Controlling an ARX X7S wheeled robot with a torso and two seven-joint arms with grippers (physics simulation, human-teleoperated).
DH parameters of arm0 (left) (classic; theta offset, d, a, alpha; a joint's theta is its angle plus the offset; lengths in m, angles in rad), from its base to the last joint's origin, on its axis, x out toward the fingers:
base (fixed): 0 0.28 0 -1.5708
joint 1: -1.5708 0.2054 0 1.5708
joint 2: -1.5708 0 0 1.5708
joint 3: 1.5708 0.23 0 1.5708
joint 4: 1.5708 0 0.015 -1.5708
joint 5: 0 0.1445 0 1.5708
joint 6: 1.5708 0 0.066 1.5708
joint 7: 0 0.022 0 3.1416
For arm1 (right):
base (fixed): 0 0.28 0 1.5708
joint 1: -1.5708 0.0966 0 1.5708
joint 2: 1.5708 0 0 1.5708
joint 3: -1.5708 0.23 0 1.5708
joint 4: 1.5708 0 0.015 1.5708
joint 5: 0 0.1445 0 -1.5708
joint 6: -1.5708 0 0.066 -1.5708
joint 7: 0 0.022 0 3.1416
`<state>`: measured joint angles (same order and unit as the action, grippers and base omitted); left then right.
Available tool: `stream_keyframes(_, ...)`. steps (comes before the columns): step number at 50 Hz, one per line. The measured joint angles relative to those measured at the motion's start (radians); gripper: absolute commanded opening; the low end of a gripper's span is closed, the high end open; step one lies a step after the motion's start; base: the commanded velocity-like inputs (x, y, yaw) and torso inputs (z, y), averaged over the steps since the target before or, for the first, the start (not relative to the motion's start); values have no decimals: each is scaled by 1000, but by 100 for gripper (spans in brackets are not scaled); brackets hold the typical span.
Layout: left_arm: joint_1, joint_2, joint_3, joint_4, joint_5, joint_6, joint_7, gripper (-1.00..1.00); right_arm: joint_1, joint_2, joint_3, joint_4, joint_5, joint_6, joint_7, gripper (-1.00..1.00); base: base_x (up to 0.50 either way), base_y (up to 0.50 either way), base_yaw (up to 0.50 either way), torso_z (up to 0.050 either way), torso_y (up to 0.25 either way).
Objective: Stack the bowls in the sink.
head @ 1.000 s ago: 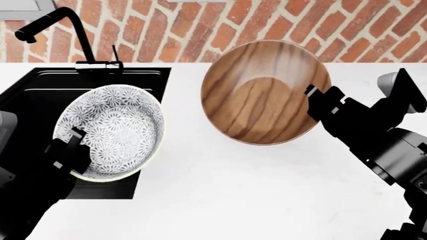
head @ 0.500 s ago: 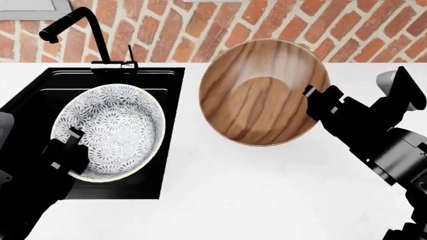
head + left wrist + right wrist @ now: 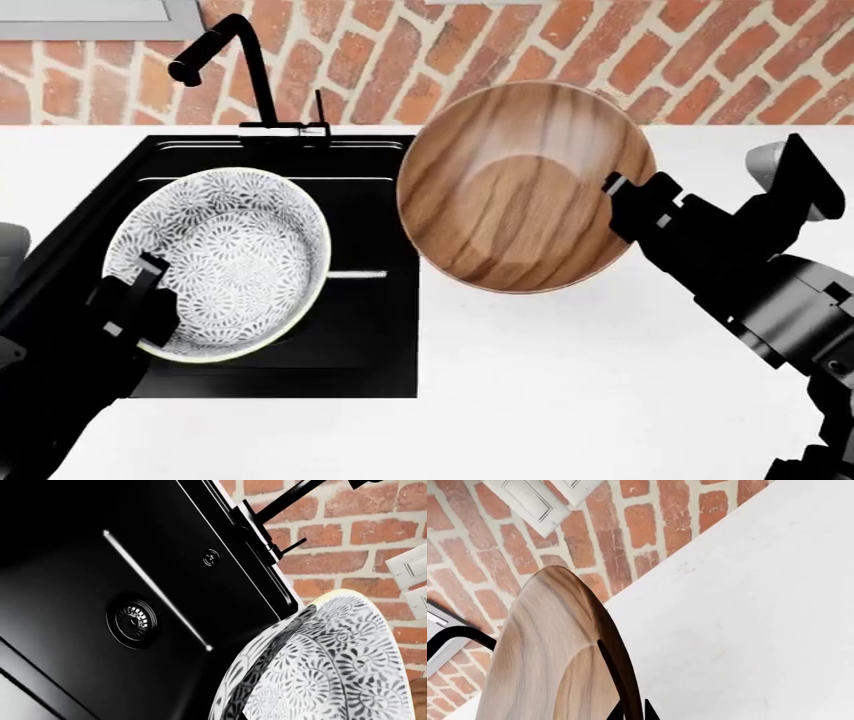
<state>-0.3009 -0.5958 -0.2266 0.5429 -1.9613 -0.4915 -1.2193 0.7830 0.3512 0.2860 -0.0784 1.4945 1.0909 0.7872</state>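
The view has shifted, so the sink [image 3: 360,340] now lies under the left claw [image 3: 127,300], clenched on the white bowl [image 3: 220,262]. The right claw [image 3: 627,205] grasps the wooden bowl [image 3: 514,185] beside it, mostly over the counter [image 3: 574,400].

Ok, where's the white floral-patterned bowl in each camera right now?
Head view: white floral-patterned bowl at left, held over the black sink by the left gripper.
Left wrist view: fills the lower right corner, above the sink floor.
Right wrist view: not in it.
Shared landmark: black faucet against the brick wall, also in the left wrist view.
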Motion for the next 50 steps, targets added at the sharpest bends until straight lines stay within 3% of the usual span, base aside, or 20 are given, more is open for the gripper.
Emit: stream_keyframes(50,-35,-5,49,-18,18,2,-6,-100,-25,35,12,3,-22,-55,-25,-100,83,312,0,0,1)
